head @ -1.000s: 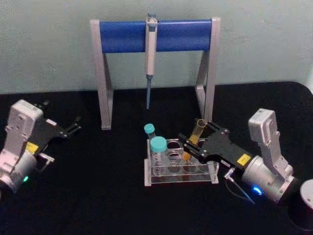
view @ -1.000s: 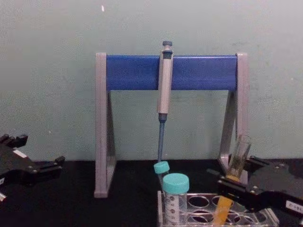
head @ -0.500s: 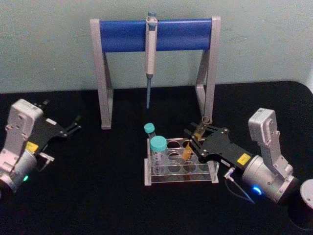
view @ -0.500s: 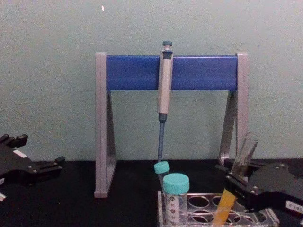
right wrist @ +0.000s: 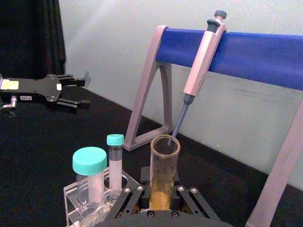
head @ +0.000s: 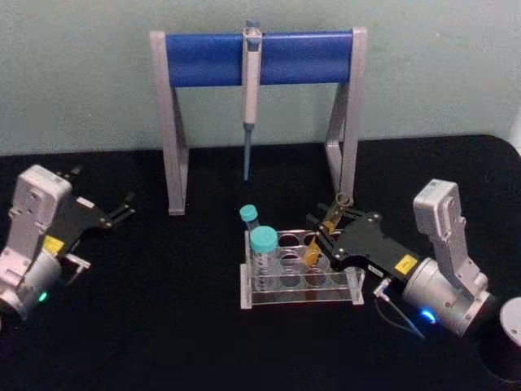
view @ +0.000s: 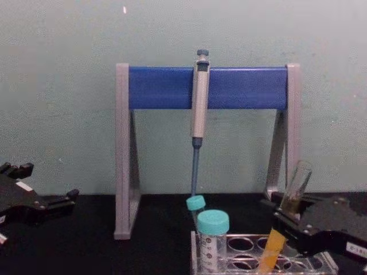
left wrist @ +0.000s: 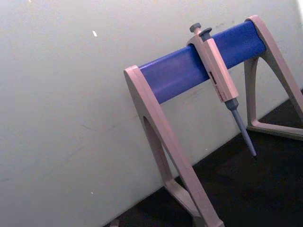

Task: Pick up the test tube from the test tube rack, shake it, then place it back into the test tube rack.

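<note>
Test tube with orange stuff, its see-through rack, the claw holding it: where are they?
test tube (right wrist: 164,163): right wrist view, clear upper glass.
test tube rack (head: 297,295): head view, front wall.
right gripper (head: 324,231): head view, between fingertips.

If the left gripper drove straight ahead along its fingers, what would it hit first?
Probably the left leg of the pipette stand: the open left gripper points at it, though depth is unclear. The right gripper holds the test tube at the rack.

Clear, smooth glass tube (right wrist: 164,165); glossy see-through plastic rack (head: 301,296) at lower middle; matt black desk (head: 163,326) underneath.
</note>
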You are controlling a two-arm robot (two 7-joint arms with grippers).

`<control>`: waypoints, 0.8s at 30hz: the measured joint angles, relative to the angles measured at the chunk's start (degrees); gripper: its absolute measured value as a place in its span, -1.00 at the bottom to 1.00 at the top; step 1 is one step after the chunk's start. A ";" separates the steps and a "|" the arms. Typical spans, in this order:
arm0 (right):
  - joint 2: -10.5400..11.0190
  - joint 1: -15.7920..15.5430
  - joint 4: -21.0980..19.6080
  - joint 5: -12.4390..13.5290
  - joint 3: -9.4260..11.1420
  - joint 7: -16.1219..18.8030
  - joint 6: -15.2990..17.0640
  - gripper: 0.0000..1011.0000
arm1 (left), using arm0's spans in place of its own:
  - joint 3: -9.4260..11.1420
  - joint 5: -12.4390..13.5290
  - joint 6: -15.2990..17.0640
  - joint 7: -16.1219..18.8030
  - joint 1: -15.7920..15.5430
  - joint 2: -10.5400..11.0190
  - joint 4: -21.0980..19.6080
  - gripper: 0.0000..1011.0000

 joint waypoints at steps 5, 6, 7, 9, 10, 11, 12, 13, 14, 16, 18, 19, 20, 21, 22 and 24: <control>0.23 0.05 -0.74 -0.35 -0.05 -0.07 0.64 -0.56 | 0.00 0.00 0.00 0.00 0.00 0.00 0.00 0.98; 0.33 0.08 -0.97 -0.40 -0.07 -0.05 0.88 -0.56 | 0.00 0.00 0.00 0.00 0.00 0.00 0.00 0.98; 0.38 0.08 -1.08 -0.41 -0.09 -0.04 0.99 -0.56 | 0.00 0.00 0.00 0.00 0.00 0.00 0.00 0.98; 0.56 0.14 -1.51 -0.43 -0.14 0.06 1.48 -0.56 | 0.00 0.00 0.00 0.00 0.00 0.00 0.00 0.98; 0.62 0.18 -1.65 -0.43 -0.14 0.10 1.66 -0.56 | 0.00 0.00 0.00 0.00 0.00 0.00 0.00 0.98; 0.66 0.20 -1.75 -0.42 -0.15 0.14 1.83 -0.56 | 0.00 0.00 0.00 0.00 0.00 0.00 0.00 0.98; 0.80 0.26 -2.04 -0.33 -0.16 0.26 2.21 -0.56 | 0.00 0.00 0.00 0.00 0.00 0.00 0.00 0.98; 0.86 0.27 -2.21 -0.28 -0.16 0.32 2.41 -0.56 | 0.00 0.00 0.00 0.00 0.00 0.00 0.00 0.98; 0.93 0.28 -2.39 -0.23 -0.18 0.37 2.60 -0.56 | 0.00 0.00 0.00 0.00 0.00 0.00 0.00 0.98; 1.19 0.29 -3.04 -0.11 -0.22 0.44 3.10 -0.56 | 0.00 0.00 0.00 0.00 0.00 0.00 0.00 0.98; 1.37 0.30 -3.43 -0.03 -0.22 0.46 3.36 -0.56 | 0.00 0.00 0.00 0.00 0.00 0.00 0.00 0.98; 1.55 0.31 -3.79 0.06 -0.21 0.48 3.56 -0.56 | 0.00 0.00 0.00 0.00 0.00 0.00 0.00 0.98; 1.63 0.31 -3.99 0.09 -0.20 0.48 3.61 -0.56 | 0.00 0.00 0.00 0.00 0.00 0.00 0.00 0.98; 1.77 0.31 -4.39 0.10 -0.17 0.45 3.76 -0.56 | 0.00 0.00 0.00 0.00 0.00 0.00 0.00 0.98; 1.83 0.31 -4.59 0.10 -0.16 0.40 3.83 -0.56 | 0.00 0.00 0.00 0.00 0.00 0.00 0.00 0.98; 1.96 0.31 -5.04 0.10 -0.08 0.23 3.97 -0.56 | 0.00 0.00 0.00 0.00 0.00 0.00 0.00 0.98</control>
